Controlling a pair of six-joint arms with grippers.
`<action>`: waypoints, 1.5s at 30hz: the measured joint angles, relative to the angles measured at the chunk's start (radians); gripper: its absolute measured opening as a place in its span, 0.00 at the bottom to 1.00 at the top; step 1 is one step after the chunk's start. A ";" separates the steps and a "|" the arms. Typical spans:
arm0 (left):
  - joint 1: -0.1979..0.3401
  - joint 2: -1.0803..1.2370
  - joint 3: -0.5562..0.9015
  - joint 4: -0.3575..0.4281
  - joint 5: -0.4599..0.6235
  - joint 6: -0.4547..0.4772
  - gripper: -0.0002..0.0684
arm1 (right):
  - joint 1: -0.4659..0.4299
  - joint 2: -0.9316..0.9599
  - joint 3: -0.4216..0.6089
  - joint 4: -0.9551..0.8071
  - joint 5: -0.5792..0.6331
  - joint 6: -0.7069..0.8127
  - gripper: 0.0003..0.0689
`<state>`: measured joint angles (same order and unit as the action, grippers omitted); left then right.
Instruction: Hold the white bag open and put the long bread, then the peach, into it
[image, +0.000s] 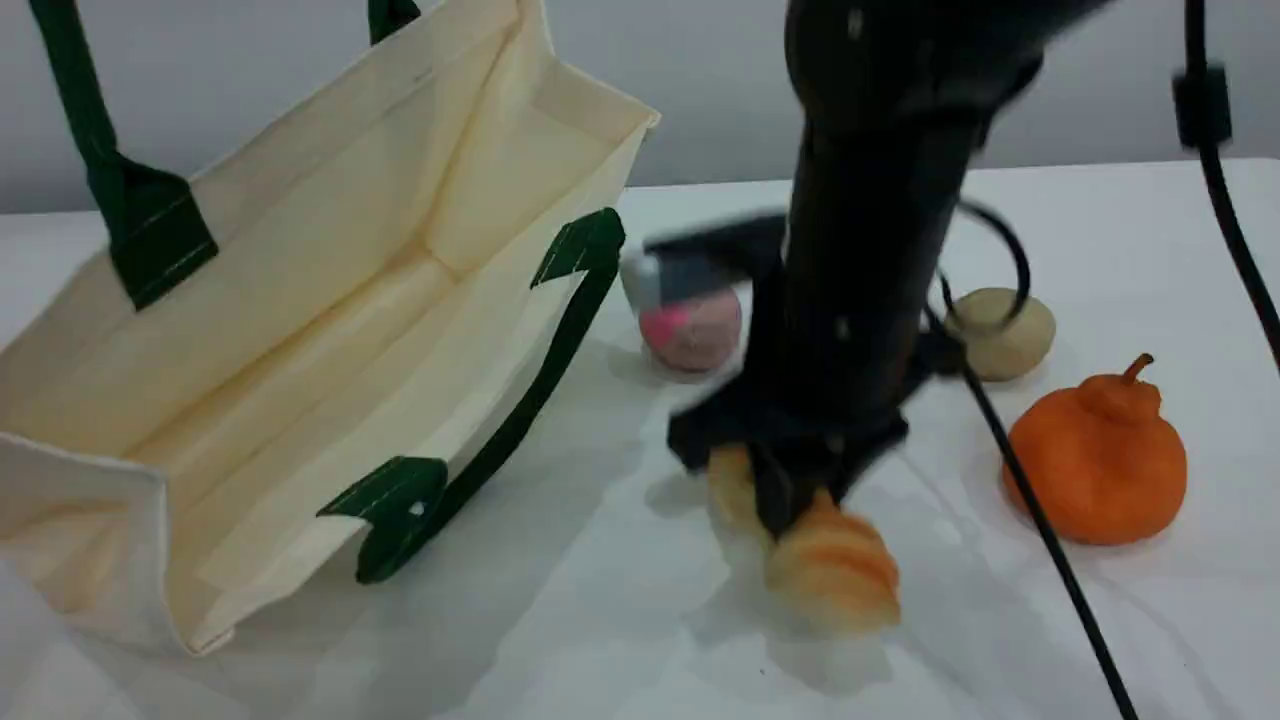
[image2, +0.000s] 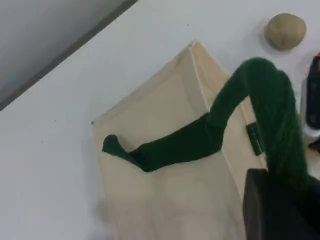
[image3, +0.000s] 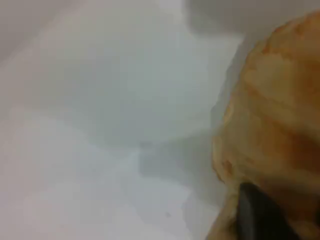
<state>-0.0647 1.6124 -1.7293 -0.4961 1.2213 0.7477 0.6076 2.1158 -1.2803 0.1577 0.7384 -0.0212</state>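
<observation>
Right of the middle, bread (image: 835, 570) held just above the counter (image: 1100, 220), golden-orange with pale ridges, one end toward the camera. From above, right end effector (image: 775, 495) down on it and closed across the bread's middle, one dark finger over the top and the loaf showing on both sides of that finger. In the right wrist view, bread (image3: 270, 115) very close and blurred, filling the right side, with a dark fingertip (image3: 260, 215) against its lower edge.

Behind the bread, peach (image: 693, 330) on the counter, between the right corner of the bag (image: 330, 300) and the right arm, its top partly hidden by a blurred piece of the arm.

At the left, bag with its base on the counter, mouth wide open and turned toward the camera and a little to the right. At the mouth, near handle (image: 520, 410) hanging loose down to the counter, far handle (image: 75, 90) pulled straight up and out of the picture. In the left wrist view, green strap (image2: 270, 100) rising from the bag (image2: 165, 200) into the left end effector (image2: 280, 210), closed on it.

Farther right, beige lump (image: 1005, 335) and orange fruit (image: 1100, 460), apart from each other. Between fruit and bread, black cable (image: 1040, 520) across the counter.
</observation>
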 joint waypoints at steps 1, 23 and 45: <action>0.000 0.000 0.000 0.000 0.000 0.000 0.14 | 0.000 -0.018 0.000 -0.018 0.009 0.021 0.16; 0.000 0.000 0.000 0.003 0.000 0.000 0.14 | 0.087 -0.407 0.000 0.140 0.114 0.012 0.14; 0.000 0.000 0.000 -0.004 0.000 -0.009 0.14 | 0.170 -0.207 -0.112 0.379 -0.121 0.012 0.13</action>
<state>-0.0647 1.6124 -1.7293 -0.5003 1.2213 0.7383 0.7777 1.9084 -1.3924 0.5364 0.6172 -0.0089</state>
